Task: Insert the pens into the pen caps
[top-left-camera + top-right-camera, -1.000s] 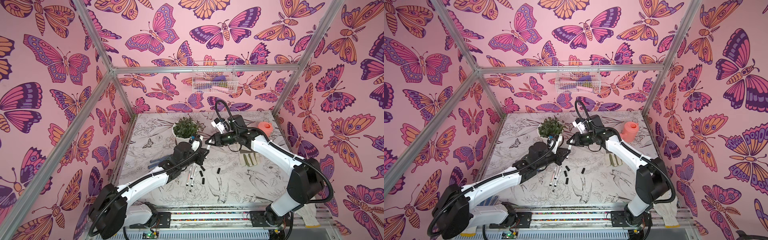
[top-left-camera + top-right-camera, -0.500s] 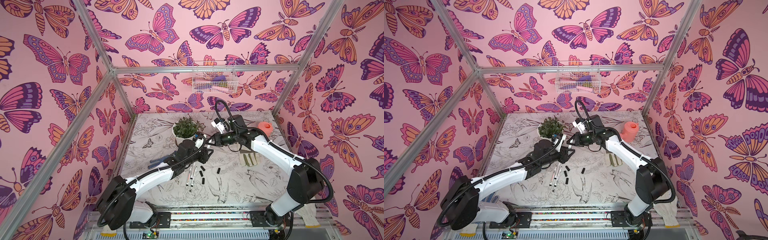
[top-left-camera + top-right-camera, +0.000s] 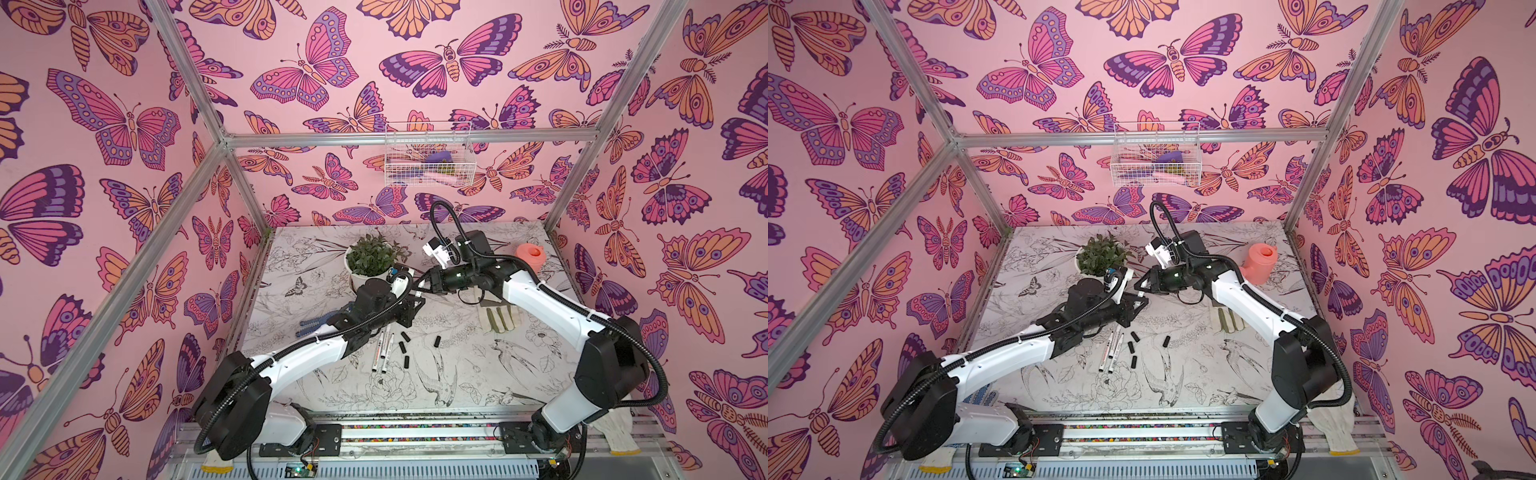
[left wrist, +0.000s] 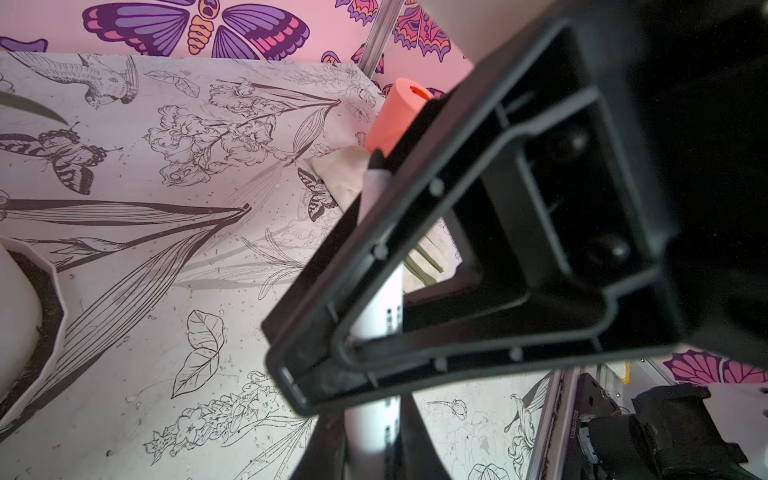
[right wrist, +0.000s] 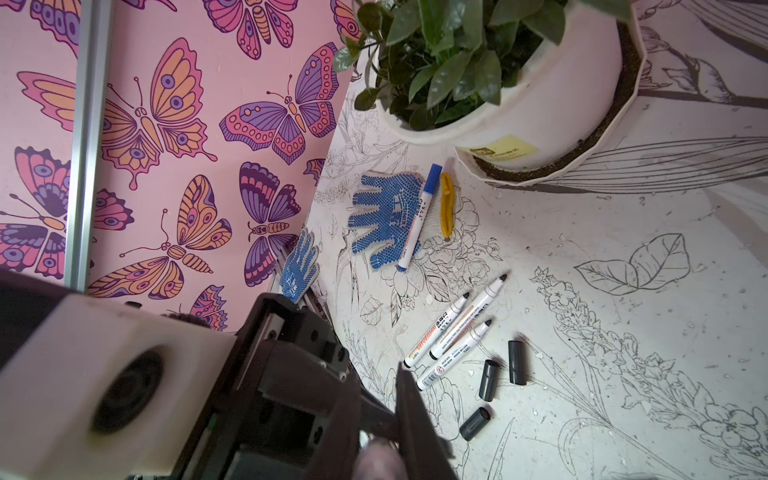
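My left gripper (image 4: 372, 419) is shut on a white pen (image 4: 376, 440), held above the table's middle; its dark tip (image 4: 376, 160) points away. My right gripper (image 5: 376, 374) meets it tip to tip in both top views, left gripper (image 3: 411, 306) against right gripper (image 3: 422, 287). The right fingers (image 4: 415, 232) straddle the pen; I cannot see whether they press on it. Three uncapped pens (image 5: 455, 353) lie on the table beside four black pen caps (image 5: 489, 380). A blue-capped pen (image 5: 415, 216) rests on a blue glove (image 5: 382, 216).
A potted plant (image 3: 372, 257) stands just behind the grippers. A pink-orange jug (image 3: 530, 257) is at the back right, and a beige glove (image 3: 496, 318) lies under the right arm. A small yellow piece (image 5: 446, 208) lies near the plant. A wire basket (image 3: 428, 156) hangs on the back wall.
My left gripper has shifted slightly toward the right gripper's tips. The right arm has stayed in place, and the pens and caps on the table have not moved.
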Available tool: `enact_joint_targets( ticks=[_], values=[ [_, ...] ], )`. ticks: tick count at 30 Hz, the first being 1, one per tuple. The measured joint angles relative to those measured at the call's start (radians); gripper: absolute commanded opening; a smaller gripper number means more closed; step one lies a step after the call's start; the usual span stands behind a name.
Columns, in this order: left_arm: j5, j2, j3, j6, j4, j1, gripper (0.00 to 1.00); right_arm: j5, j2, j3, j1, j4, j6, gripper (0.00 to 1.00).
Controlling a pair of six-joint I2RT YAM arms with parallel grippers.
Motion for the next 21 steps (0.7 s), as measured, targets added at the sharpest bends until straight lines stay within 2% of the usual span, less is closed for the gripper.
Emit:
enact_joint_targets(
  ticks=[3,11,15,21],
  values=[
    [-0.063,-0.004,-0.013,-0.034,0.011,0.000,0.00,0.029,-0.019,-0.021,0.000,-0.022,-0.024,0.46],
    [-0.348,-0.050,-0.105,-0.158,-0.014,0.003,0.00,0.241,-0.089,-0.154,0.013,-0.227,-0.128,0.48],
    [-0.415,-0.069,-0.106,-0.169,-0.036,0.007,0.00,0.314,-0.031,-0.175,0.048,-0.340,-0.174,0.48],
    [-0.458,-0.130,-0.106,-0.168,-0.057,0.009,0.00,0.360,0.093,-0.183,0.085,-0.395,-0.186,0.48]
  ],
)
